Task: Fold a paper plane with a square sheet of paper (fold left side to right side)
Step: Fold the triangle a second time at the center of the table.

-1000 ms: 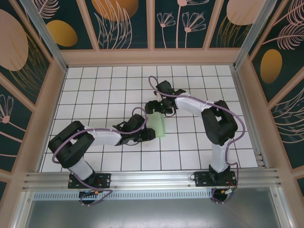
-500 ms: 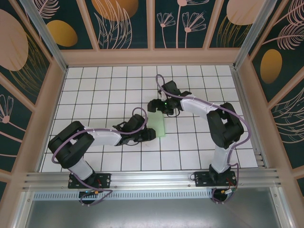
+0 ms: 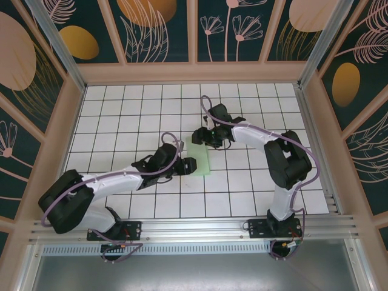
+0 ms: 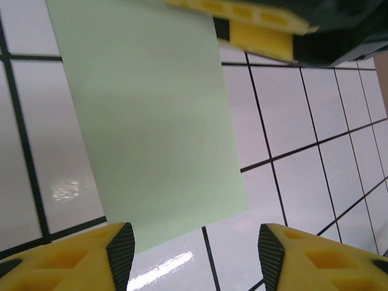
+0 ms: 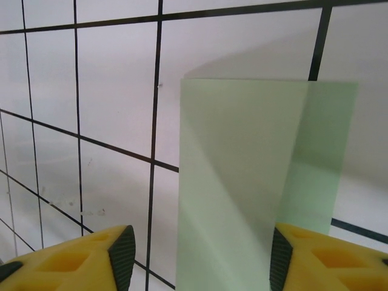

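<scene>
Square sheet of paper [image 3: 200, 159], folded narrow, lies flat mid-table, layer edges slightly offset. Left gripper [image 3: 190, 165] at its 9 o'clock and right gripper [image 3: 200, 136] at 12 o'clock are both released, jaws apart. Bare tiled table [image 3: 242, 182] lies toward 3 and 6 o'clock.

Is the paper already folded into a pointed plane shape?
No, the top view shows the paper as a plain narrow rectangle with square corners.
</scene>
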You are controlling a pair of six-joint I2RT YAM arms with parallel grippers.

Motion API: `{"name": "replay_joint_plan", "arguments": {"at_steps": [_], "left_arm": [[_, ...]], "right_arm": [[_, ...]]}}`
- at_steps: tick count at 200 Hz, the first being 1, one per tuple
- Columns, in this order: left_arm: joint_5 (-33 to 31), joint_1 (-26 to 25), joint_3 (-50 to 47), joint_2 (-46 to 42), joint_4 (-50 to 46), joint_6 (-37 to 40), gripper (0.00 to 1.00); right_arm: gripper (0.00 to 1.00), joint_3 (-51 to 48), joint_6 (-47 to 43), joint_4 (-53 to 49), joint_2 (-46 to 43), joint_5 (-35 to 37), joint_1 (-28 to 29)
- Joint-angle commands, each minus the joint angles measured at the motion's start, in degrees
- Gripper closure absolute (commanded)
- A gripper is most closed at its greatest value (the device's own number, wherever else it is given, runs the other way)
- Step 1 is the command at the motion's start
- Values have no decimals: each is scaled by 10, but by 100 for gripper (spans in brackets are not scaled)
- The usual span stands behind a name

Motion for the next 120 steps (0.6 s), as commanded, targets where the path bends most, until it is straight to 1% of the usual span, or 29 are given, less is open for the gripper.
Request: {"name": "replay_joint_plan", "arguments": {"at_steps": [1,16,49,73,103,120], "left_arm": [[-47,-2,-11,-37,-37,30,39],[-58,-2,-14,-55,-49,30,38],[-73,-2,-17,-78,-66,31,38],[-76,-2,-16,-83,-69,42,37],[-78,-1,-15,-85,-72,46,37],[-81,-2,-15,-83,-73,48,37]], "right_arm": [[42,-15,-3,2,9,-22,-5],[47,-20,-5,0,10,-23,-5],[51,-24,-11,-2,14,-18,-6],[56,-26,-12,2,23,-30,-6],[60,-28,-12,8,26,-35,-6],[65,-28,-14,8,27,-40,-6]]}}
